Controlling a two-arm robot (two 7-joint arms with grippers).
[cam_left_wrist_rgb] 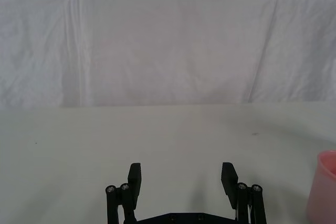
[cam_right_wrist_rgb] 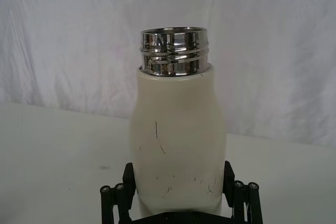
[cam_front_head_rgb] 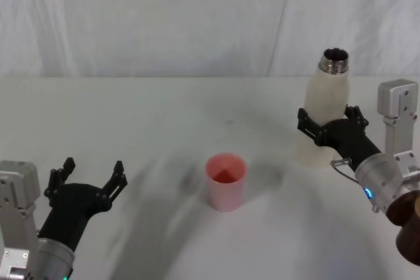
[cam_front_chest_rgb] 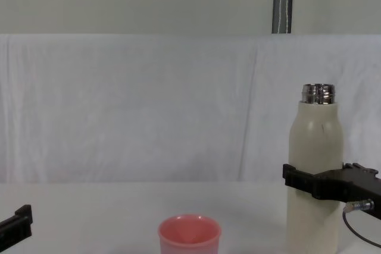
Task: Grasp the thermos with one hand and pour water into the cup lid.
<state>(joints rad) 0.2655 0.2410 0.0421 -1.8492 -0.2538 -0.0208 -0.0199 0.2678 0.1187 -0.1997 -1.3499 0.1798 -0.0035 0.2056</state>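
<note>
The thermos (cam_front_head_rgb: 326,106) stands upright at the right side of the table, cream-white with its shiny steel neck (cam_right_wrist_rgb: 174,51) uncapped. My right gripper (cam_front_head_rgb: 328,113) is open around its lower body, one finger on each side (cam_right_wrist_rgb: 178,176). From the chest view, its black fingers (cam_front_chest_rgb: 309,184) cross the thermos (cam_front_chest_rgb: 315,147) below mid-height. The pink cup lid (cam_front_head_rgb: 226,181) sits upright near the table's middle, to the left of the thermos (cam_front_chest_rgb: 189,235). My left gripper (cam_front_head_rgb: 93,166) hovers open at the lower left, with nothing between its fingers (cam_left_wrist_rgb: 181,169). The cup lid (cam_left_wrist_rgb: 325,184) lies off to that gripper's right.
A white cloth covers the table (cam_front_head_rgb: 164,116) and hangs as a backdrop behind it. A dark brown object (cam_front_head_rgb: 408,221) sits at the lower right by my right arm. A metal pole (cam_front_chest_rgb: 283,1) rises behind the backdrop.
</note>
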